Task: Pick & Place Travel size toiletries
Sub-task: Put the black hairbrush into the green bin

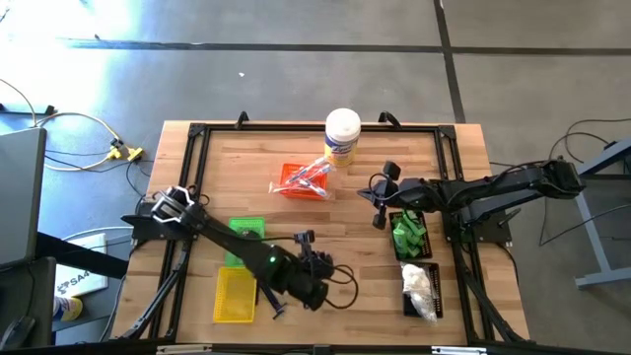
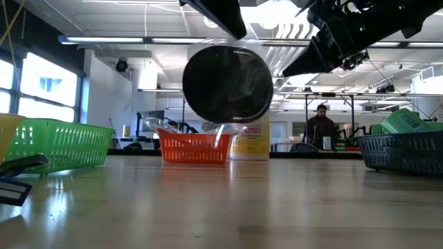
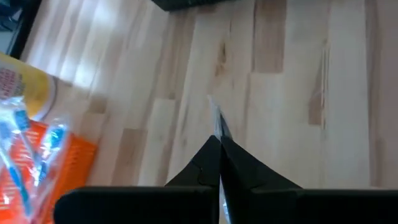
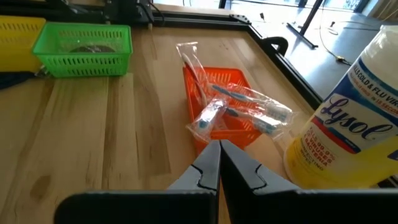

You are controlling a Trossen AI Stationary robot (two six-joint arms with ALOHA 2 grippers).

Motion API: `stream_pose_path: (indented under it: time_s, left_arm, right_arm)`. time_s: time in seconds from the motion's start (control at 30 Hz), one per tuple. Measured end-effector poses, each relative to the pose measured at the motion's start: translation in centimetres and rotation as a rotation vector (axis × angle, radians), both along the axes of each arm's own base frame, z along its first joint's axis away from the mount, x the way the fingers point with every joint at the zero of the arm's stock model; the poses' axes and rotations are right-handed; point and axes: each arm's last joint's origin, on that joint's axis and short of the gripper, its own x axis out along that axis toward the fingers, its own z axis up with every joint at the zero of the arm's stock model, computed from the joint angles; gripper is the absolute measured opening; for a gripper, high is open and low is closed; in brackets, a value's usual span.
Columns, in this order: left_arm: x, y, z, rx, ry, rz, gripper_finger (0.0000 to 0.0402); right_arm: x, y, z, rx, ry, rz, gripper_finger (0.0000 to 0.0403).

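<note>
My left gripper (image 3: 219, 146) hangs over the bare wood at the table's near middle (image 1: 308, 247), shut on a thin clear-wrapped stick. Only the stick's tip shows. More clear-wrapped sticks (image 4: 239, 106) lie piled in the orange tray (image 1: 304, 180), some resting across its rim. Green bottles (image 1: 407, 235) fill a black tray at the right, and white fluffy bits in bags (image 1: 419, 286) lie in the black tray nearer the front. My right gripper (image 4: 219, 149) waits shut with nothing in it, right of the orange tray (image 1: 370, 194). My left gripper pinches the thin clear-wrapped stick between its two fingers. A narrow sliver of wrapper (image 3: 214, 115) pokes out past the fingertips, along the fingers. The fingers slant down toward the table's right side. The fingers hide the rest of the stick.
A large white canister with a yellow label (image 1: 342, 136) stands at the far edge behind the orange tray. A green tray (image 1: 245, 237) and a yellow tray (image 1: 237, 294) sit at the near left under my left arm. Bare wood lies at the table's middle.
</note>
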Motion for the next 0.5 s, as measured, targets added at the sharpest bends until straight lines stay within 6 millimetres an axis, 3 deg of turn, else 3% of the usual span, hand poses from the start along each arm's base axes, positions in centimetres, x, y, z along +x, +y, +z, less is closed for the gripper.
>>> stream_pose_path:
  time_s: [0.37, 0.5]
  left_arm:
    - [-0.3, 3.5, 2.1, 0.038, 0.061, -0.036, 0.0]
    - [-0.4, 4.5, 2.0, 0.01, 0.035, -0.072, 0.0]
  right_arm:
    - [0.1, 0.0, 0.1, 0.001, -0.012, 0.0, 0.0003]
    - [0.0, 0.0, 0.1, 0.001, -0.012, 0.0, 0.0003]
